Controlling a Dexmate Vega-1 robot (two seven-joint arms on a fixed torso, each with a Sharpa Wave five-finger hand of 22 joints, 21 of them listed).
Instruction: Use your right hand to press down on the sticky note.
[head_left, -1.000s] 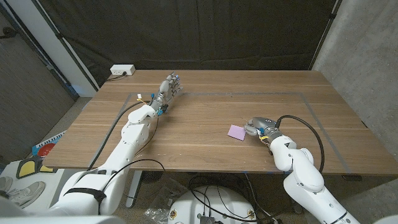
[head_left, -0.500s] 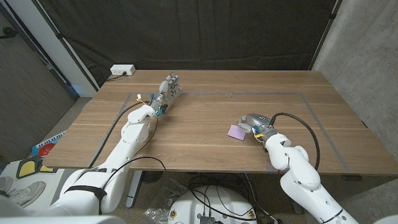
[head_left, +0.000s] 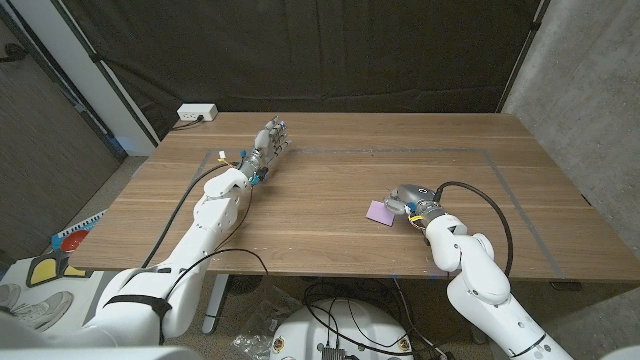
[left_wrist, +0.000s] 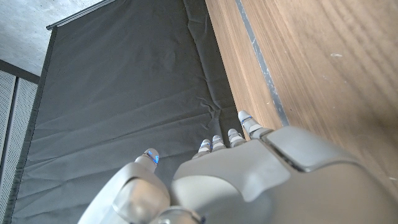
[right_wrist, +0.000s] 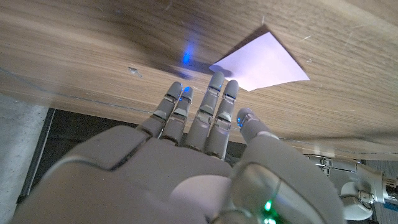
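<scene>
We saw a white power strip (head_left: 196, 113) at the upper left of the head view, on the far left corner of the wooden table (head_left: 330, 240). Right of it, left of centre, the left hand (head_left: 272, 139) was held above the table near the far taped line, fingers reaching toward the back edge, close together, nothing in them; in the left wrist view the same hand (left_wrist: 249, 174) had straight fingers (left_wrist: 249, 126) beside the table edge, black curtain (left_wrist: 124, 81) behind. Moving right, the purple sticky note (head_left: 379, 211) lay flat, right of centre. The right hand (head_left: 411, 199) was just right of it, at its edge; contact we could not tell. In the right wrist view the right hand (right_wrist: 186, 162) showed fingers (right_wrist: 214, 99) slightly spread, holding nothing, tips at the near corner of the sticky note (right_wrist: 264, 60).
</scene>
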